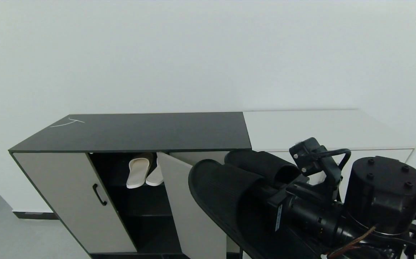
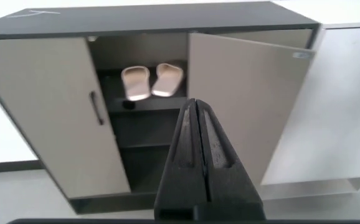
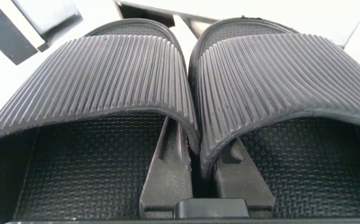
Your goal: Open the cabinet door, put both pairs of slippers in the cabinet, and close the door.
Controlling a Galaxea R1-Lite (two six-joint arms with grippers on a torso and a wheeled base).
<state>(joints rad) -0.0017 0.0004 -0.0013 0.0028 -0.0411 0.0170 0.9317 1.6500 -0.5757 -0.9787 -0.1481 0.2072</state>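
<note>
Ribbed black slippers (image 3: 130,74) in right gripper (image 3: 195,146), smooth white slippers (image 1: 138,172)

Black right arm (image 1: 312,216) — screw-studded joint cap (image 1: 387,176), looped cable (image 1: 337,153), copper wires (image 1: 351,244), tapered black left tool (image 2: 196,102)

legible text: none | small sticker (image 2: 301,55) on open cabinet door (image 2: 248,106): too blurred to read
</note>
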